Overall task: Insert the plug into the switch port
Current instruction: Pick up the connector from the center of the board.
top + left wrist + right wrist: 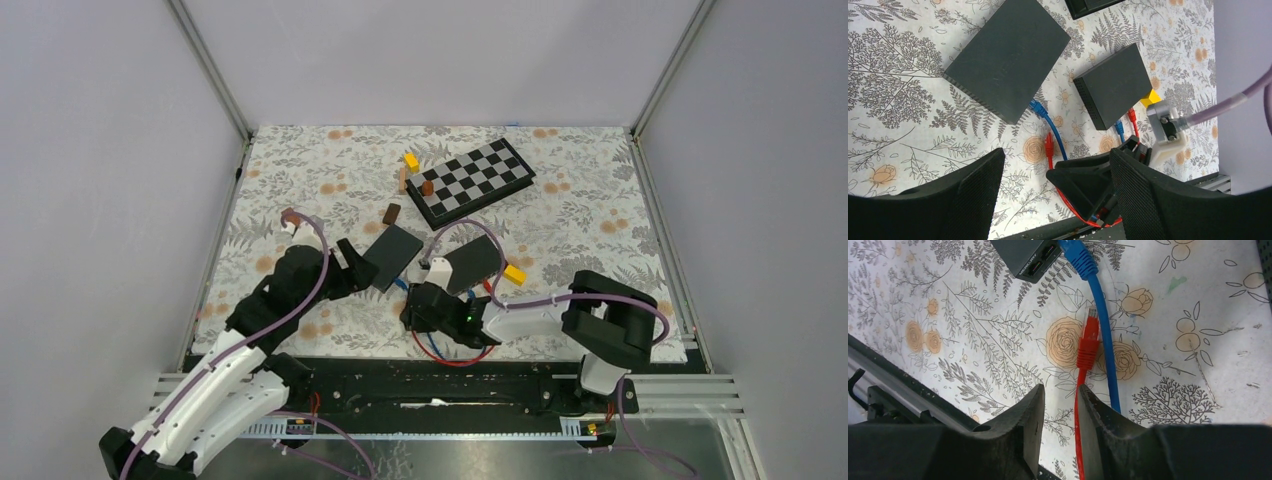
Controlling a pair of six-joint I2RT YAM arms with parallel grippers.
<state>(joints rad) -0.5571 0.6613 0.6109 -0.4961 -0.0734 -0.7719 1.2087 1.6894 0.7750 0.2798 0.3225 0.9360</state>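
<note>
Two black switches lie on the floral cloth, a larger one (393,254) (1008,57) and a smaller one (471,264) (1115,85). A blue plug (1078,255) sits at the larger switch's port face (1034,260). The red plug (1089,340) (1049,145) lies loose on the cloth just short of that switch. My right gripper (1061,390) (427,305) is closing low over the red cable (1079,410), which runs between its fingers against the right one. My left gripper (1057,155) (350,262) is open wide and holds nothing, beside the larger switch.
Another blue plug (1119,127) and red plug (1131,116) sit in the smaller switch. A chessboard (475,180) with small blocks lies at the back, and a yellow block (514,273) is by the smaller switch. The red cable loops near the front rail (450,360).
</note>
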